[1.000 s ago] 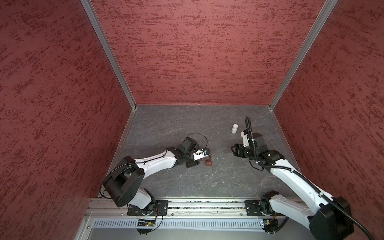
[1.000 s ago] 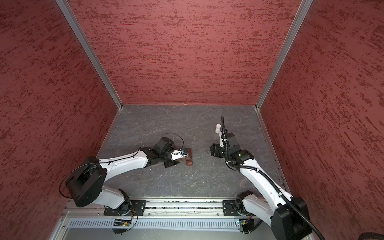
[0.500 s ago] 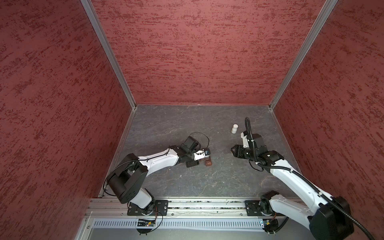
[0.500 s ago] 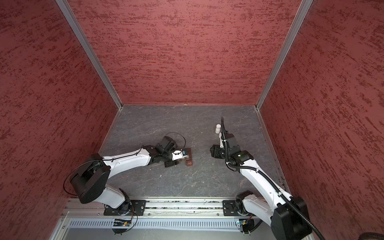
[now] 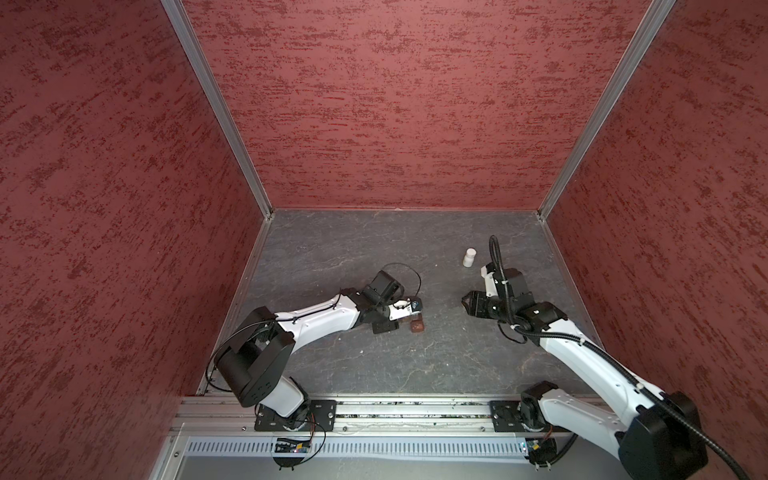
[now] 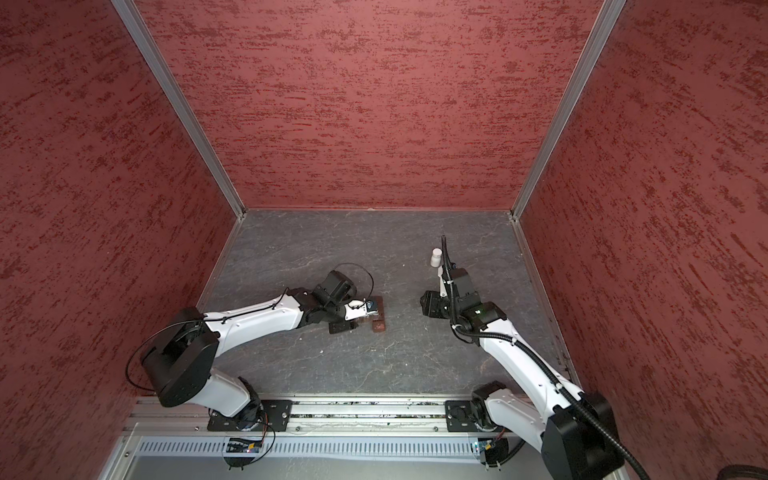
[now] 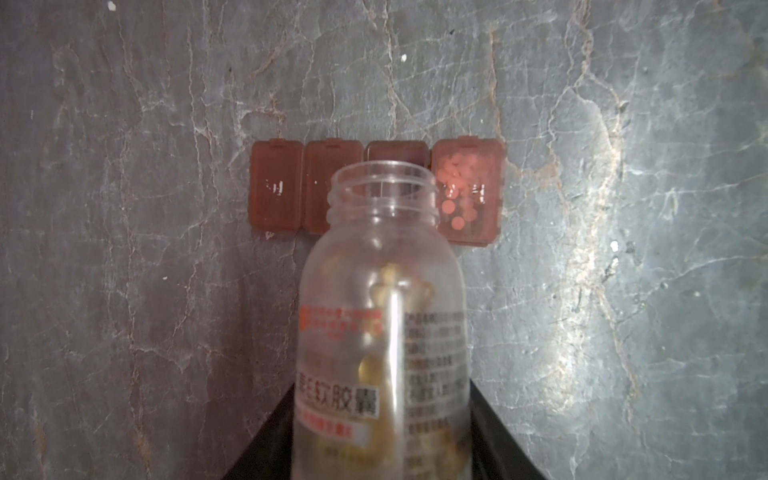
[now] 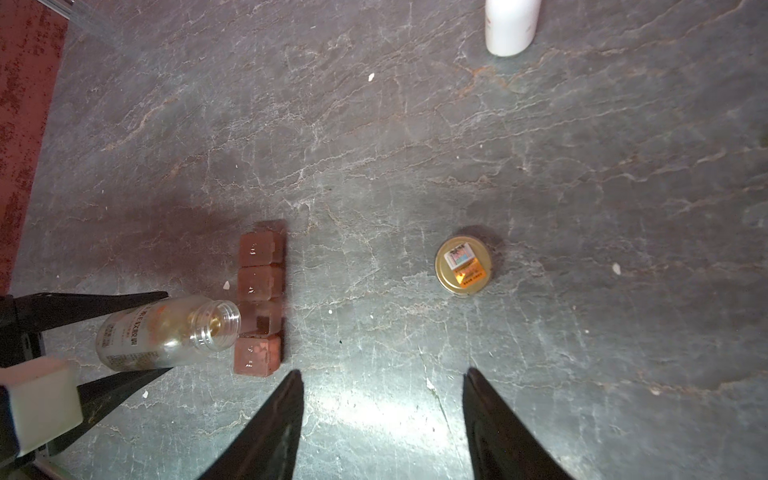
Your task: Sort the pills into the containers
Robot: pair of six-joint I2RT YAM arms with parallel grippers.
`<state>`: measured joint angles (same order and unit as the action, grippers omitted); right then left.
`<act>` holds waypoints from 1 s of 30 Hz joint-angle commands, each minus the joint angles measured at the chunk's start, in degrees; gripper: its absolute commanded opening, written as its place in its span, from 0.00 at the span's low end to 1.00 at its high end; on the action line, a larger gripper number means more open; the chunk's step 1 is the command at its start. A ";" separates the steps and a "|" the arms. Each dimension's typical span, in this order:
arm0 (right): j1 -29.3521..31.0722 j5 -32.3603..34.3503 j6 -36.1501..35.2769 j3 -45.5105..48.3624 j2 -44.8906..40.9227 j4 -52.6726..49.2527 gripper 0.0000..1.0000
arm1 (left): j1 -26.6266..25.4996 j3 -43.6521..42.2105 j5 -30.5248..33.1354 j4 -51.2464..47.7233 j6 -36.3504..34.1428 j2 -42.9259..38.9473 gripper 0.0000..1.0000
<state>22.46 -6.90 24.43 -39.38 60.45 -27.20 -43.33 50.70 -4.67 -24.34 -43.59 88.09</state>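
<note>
**Bottle tipped at the pill box**

My left fingers (image 8: 124, 301) are pinching a clear, uncapped pill bottle (image 8: 166, 332) by its body, one finger on each side, and are holding it tipped almost level. Yellow softgel capsules (image 7: 390, 274) are sitting inside it. In the right wrist view, one is lying right at the mouth.

The mouth is pointing at the pill box (image 8: 259, 266), a short reddish-brown strip of four compartments with small white marks. The box is lying near the middle of the desk (image 8: 415, 145) in both top views. The bottle's mouth is lining up with the second compartment from one end; whether that lid is up I cannot tell. The end compartment (image 7: 465, 187) beside it is holding round pinkish pills under a closed translucent lid.

My right fingers (image 8: 286, 411) are hanging spread wide with nothing between them, apart from the box. A gold screw cap (image 8: 463, 266) is lying flat on the desk ahead of them. A small white bottle (image 5: 469, 257) is standing upright farther back, well apart from the box.
</note>
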 commanded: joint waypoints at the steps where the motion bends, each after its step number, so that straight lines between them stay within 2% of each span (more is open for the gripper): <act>1: 0.39 -0.49 -0.56 0.71 0.03 1.70 0.62 | -0.58 1.30 0.10 -0.76 -0.79 0.62 0.00; 16: 0.40 -3.65 -1.41 2.24 -0.24 3.13 0.62 | -1.23 3.68 0.80 -3.20 -1.23 2.59 0.00; 30: 0.39 -24.28 -4.09 6.64 2.66 12.64 0.54 | -1.32 4.67 1.20 -4.14 -1.71 3.44 0.00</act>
<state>22.46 -24.86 21.93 -33.69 62.98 -18.65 -44.42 54.22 -3.75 -27.73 -44.51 90.80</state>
